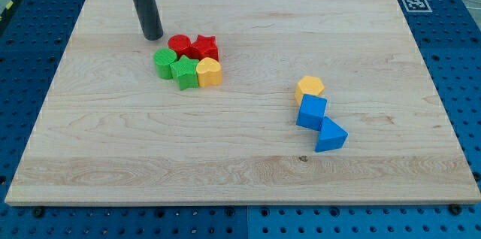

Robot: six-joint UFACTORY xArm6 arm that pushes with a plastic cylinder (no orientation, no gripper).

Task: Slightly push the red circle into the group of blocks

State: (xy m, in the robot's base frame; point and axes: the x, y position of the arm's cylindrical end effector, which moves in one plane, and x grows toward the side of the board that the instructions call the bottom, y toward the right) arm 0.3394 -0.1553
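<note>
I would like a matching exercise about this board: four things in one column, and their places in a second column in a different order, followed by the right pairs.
Things:
1. my tip
2. red circle
3. yellow hexagon
4. blue triangle

Places:
A. lowest block of the chain at the view's right
B. top left of the five-block cluster, beside the red star
C. just left of the cluster, slightly above it, near the red circle
D. top of the chain, above the blue cube

Pairs: 1-C, 2-B, 3-D, 4-A
</note>
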